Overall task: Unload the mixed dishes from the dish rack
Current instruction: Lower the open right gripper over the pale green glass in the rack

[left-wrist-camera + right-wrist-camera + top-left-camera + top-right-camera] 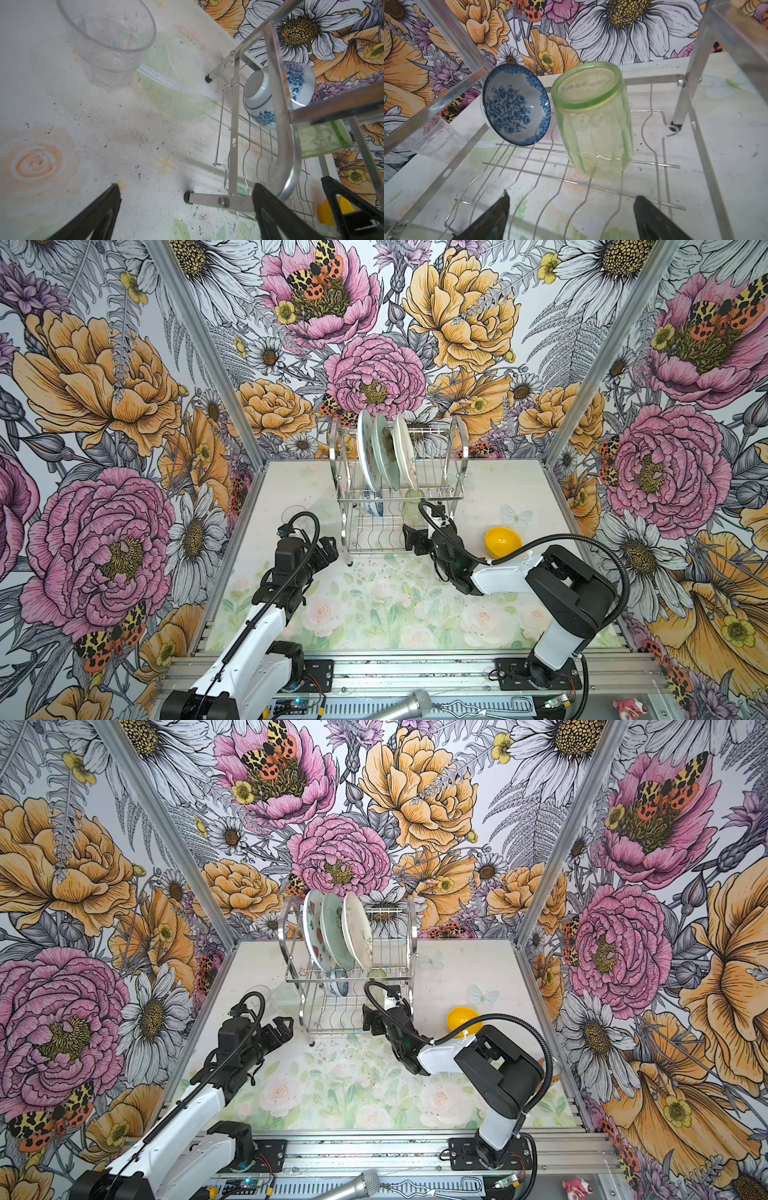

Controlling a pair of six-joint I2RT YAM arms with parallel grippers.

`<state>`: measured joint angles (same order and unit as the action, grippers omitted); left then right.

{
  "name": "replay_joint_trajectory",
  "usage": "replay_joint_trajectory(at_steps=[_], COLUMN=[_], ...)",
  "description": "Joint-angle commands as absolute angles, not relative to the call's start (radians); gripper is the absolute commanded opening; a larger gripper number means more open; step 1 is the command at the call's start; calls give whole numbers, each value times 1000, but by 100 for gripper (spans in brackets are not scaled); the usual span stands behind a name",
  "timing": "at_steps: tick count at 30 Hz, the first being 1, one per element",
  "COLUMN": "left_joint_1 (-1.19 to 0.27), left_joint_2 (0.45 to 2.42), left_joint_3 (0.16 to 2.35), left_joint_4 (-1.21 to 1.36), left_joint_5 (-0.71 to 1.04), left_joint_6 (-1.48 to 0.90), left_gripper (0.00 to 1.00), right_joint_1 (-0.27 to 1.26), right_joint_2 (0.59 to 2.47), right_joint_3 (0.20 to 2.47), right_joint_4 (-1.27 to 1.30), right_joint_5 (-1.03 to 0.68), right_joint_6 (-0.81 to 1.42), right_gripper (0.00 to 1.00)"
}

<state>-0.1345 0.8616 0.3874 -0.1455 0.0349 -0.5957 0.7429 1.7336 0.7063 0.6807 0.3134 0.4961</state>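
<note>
Dish rack point(460, 448) sits at 12 o'clock on the desk point(374, 605). Top tier holds 3 plates on edge: watermelon-print plate point(368, 452), pale green plate point(386, 456), cream plate point(405, 452). Lower tier holds the blue-and-white bowl point(516, 104) on edge, w/ the green tumbler point(593, 120) tilted just beside it. Clear glass point(108, 41) stands on the desk at rack's 9 o'clock, yellow bowl point(503, 542) at its 4. By the rack foot at 7 o'clock, left gripper point(327, 549): fingers spread, empty. At the lower tier's front, right gripper point(572, 197): fingers spread, empty, facing the tumbler, not touching.
</note>
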Motion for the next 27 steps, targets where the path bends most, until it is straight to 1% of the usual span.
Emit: replay_joint_trajectory(at_steps=[1,8,27], left_joint_1=[-140,-139,-138], left_joint_2=[833,789,808], left_joint_3=[361,340,332], left_joint_4=[-151,-155,-138], left_joint_5=[45,37,45], left_joint_6=[-579,-578,-576], left_gripper=[99,99,99], right_joint_1=[738,738,739], right_joint_2=[1789,1861,1933], right_joint_3=[713,731,790], right_joint_4=[772,877,962], right_joint_5=[410,466,515], right_joint_6=[477,424,344], right_gripper=[95,95,94])
